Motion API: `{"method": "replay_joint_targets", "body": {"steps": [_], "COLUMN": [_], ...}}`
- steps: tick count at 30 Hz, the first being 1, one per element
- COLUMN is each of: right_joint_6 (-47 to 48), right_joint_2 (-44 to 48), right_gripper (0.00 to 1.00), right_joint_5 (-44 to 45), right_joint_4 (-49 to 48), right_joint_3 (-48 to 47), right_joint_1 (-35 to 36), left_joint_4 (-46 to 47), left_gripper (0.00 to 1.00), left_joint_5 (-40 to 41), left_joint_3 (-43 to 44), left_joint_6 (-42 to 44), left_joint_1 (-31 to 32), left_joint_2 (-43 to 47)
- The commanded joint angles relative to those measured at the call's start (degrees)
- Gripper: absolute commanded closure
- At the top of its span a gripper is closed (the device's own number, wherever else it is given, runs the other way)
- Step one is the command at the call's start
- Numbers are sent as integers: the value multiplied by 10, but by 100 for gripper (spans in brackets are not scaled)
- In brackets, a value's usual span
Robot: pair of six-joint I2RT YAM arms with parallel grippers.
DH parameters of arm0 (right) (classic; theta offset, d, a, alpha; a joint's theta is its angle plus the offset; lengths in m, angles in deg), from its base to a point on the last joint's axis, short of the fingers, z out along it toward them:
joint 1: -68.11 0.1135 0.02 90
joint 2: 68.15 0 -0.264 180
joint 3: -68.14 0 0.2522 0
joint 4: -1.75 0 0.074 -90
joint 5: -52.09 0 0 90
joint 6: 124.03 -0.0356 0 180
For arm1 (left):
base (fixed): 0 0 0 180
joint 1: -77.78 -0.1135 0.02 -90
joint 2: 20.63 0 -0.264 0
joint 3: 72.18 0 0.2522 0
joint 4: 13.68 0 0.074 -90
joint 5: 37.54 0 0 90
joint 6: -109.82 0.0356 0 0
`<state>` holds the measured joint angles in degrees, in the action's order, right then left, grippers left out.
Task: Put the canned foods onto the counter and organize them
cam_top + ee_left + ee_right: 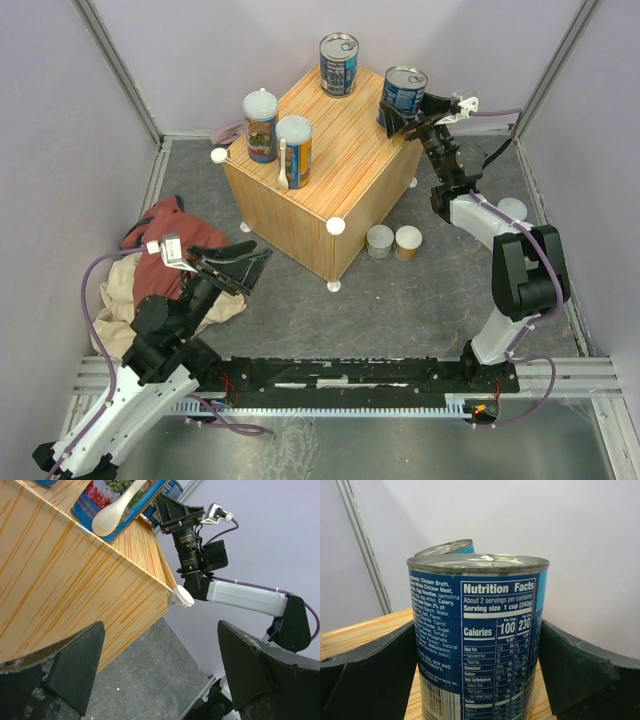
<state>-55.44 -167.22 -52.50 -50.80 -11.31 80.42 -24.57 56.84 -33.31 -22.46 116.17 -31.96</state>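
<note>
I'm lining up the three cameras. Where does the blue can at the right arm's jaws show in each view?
Top external: blue can on the counter's far right corner, between the right gripper's jaws.
Left wrist: likely the blue sliver at the top edge, above that gripper.
Right wrist: fills the centre, nutrition label facing.
Shared landmark: the wood-grain counter.
</note>
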Motion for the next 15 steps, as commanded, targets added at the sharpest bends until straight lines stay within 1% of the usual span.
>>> {"method": "replay_joint_targets", "body": {"steps": [1, 15], "right_joint_6": [-5, 12], "right_joint_2": [35, 44], "right_gripper": [1, 1], "right_joint_5": [3, 6], "right_joint_4": [-15, 29], "right_joint_3": [3, -7], "right_joint_1": [-1, 6], "left_joint_4": [13, 11], "left_gripper": [1, 1], "left_joint_5": [-1, -5], "left_joint_3": [6, 13], "left_joint_6": [16, 13], "left_joint_1": [2, 2], "left_joint_2": [5, 6]}}
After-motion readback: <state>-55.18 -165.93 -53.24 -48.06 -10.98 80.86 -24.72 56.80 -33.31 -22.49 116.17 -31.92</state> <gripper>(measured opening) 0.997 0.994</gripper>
